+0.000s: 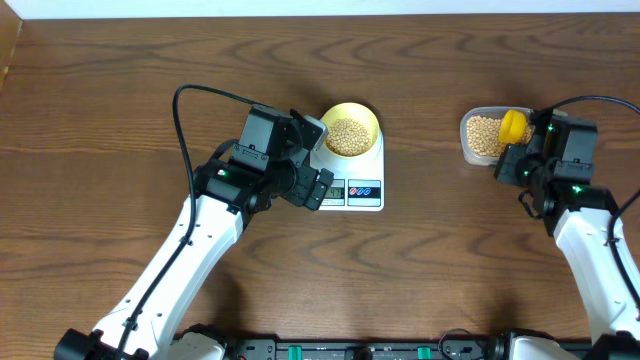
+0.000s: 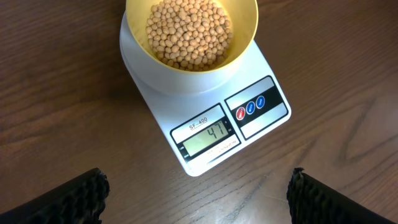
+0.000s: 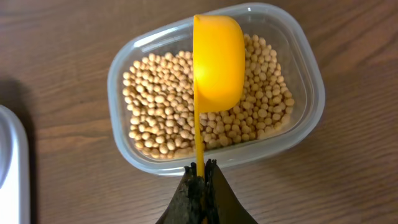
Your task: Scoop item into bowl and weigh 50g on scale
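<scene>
Left claw (image 2: 198, 198) held wide open, empty, over counter (image 2: 56, 93) near scale (image 2: 155, 99) front | bowl (image 2: 193, 78) set on scale, beans (image 2: 188, 31) inside, display read 47 | tub (image 3: 311, 93) with beans set well apart | right claw (image 3: 200, 177) clamped on scoop (image 3: 217, 62) handle, cup over tub.

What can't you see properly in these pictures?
- The scoop: the right wrist view shows only its back, and overhead it is too small; full or empty cannot be told.
- The bowl: far rim cut off by the top edge of the left wrist view.
- The scale: its display is too small to read overhead.
- The left fingers: only tips show, at the left wrist view's bottom edge.
</scene>
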Available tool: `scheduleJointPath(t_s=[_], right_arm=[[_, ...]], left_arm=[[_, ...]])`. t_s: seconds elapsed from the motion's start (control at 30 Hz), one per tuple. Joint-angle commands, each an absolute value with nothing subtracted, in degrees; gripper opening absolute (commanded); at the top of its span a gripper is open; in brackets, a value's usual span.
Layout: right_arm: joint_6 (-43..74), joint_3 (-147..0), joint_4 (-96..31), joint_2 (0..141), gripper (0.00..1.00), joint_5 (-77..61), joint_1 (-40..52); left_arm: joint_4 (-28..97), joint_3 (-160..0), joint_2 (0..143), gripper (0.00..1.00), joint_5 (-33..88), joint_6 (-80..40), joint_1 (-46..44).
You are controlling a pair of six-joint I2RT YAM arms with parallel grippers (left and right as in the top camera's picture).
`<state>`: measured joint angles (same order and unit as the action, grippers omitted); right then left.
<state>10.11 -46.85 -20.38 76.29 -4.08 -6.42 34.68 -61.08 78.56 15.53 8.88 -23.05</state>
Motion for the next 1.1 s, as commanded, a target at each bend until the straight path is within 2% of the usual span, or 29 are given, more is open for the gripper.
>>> scheduleJointPath(t_s=[0.0,0.27,0.47,0.8,1.07], right_arm=[[10.70,-47.07,-20.32,78.24,0.01,-3.01,-6.68],[15.46,-47.07,-18.87,80.49,0.01,-10.46,-6.68],[18.63,-47.07,-18.39,80.49,0.01,-10.94,-6.68],[18.68,-47.09,-18.02,80.49,0.01,-18.68,-6.68],[19.00,-47.16,-16.49,80.40,0.01,-18.61,-8.51]], left_arm=[[34.85,-60.82,78.87,0.94,15.18,9.39,-23.07],[34.85,-60.82,78.87,0.94,15.18,9.41,-23.07],[34.85,-60.82,78.87,0.94,15.18,9.39,-23.07],[34.85,-60.82,78.87,0.94,15.18,9.39,-23.07],[34.85,-60.82,78.87,0.94,15.18,9.39,-23.07]])
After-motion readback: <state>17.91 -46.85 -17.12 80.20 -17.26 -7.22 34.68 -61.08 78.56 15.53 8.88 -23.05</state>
